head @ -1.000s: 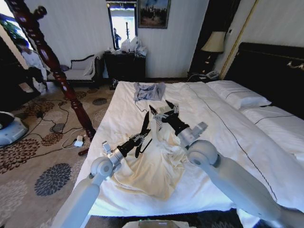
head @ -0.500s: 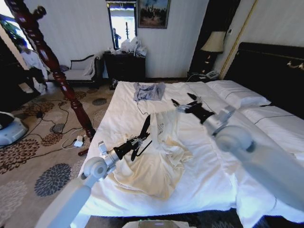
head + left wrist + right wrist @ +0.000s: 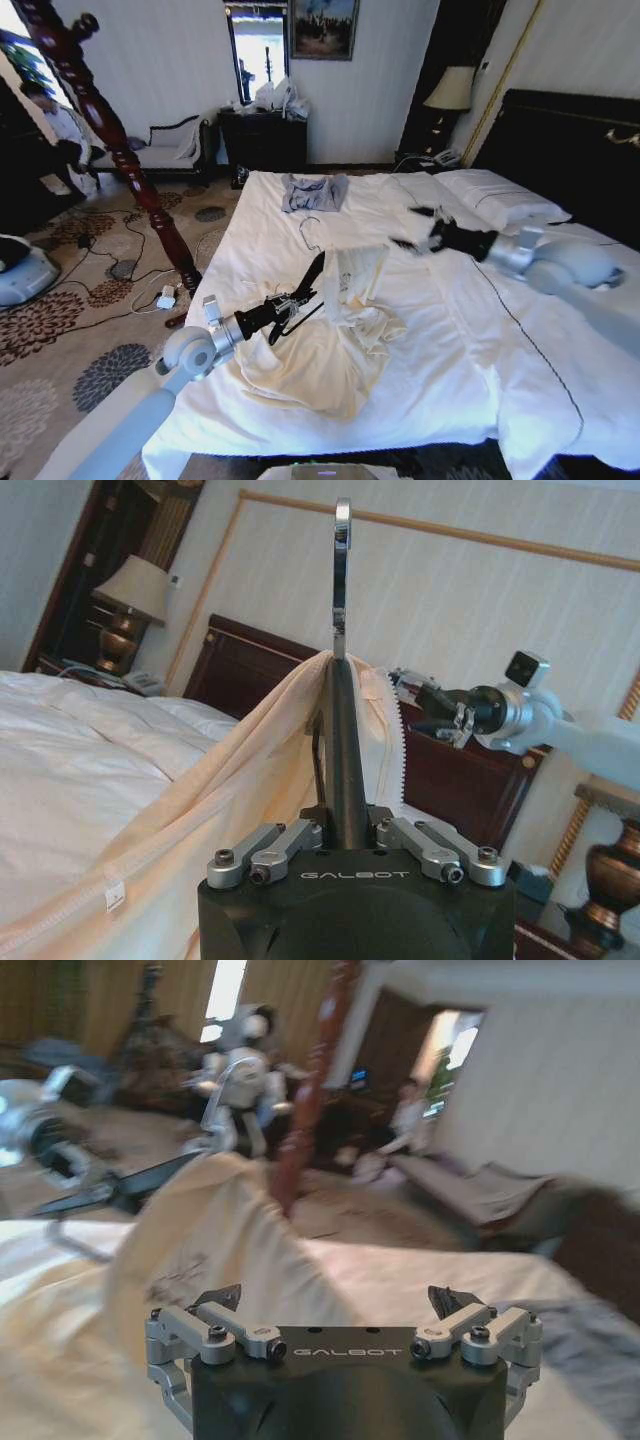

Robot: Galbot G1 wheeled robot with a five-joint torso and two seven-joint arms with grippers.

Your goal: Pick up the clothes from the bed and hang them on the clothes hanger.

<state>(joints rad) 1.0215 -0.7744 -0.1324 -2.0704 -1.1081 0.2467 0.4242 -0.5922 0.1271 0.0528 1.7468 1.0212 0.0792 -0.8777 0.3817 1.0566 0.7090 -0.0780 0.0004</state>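
The cream clothes (image 3: 325,360) lie crumpled on the near part of the white bed (image 3: 450,340). Their upper part (image 3: 358,272) is lifted and drapes over the slim black clothes hanger (image 3: 312,272). My left gripper (image 3: 283,307) is shut on the hanger's thick shoulder arm. In the left wrist view the hanger (image 3: 340,710) stands straight up from the gripper (image 3: 342,825), its silver hook (image 3: 342,570) on top, with cream fabric (image 3: 240,775) hung over it. My right gripper (image 3: 408,228) is open and apart from the clothes, toward the pillows. The right wrist view has its fingers (image 3: 225,1300) spread wide with nothing between them.
A smaller blue-grey garment (image 3: 313,192) lies at the bed's far end. A dark-red wooden post (image 3: 105,130) leans beside the bed's left edge, above patterned carpet with cables (image 3: 130,280). White pillows (image 3: 500,200) and a dark headboard (image 3: 575,140) are on the right.
My right gripper has moved away right, toward the pillows. The left gripper kept the hanger and drew back a little, the fabric still draped on it.
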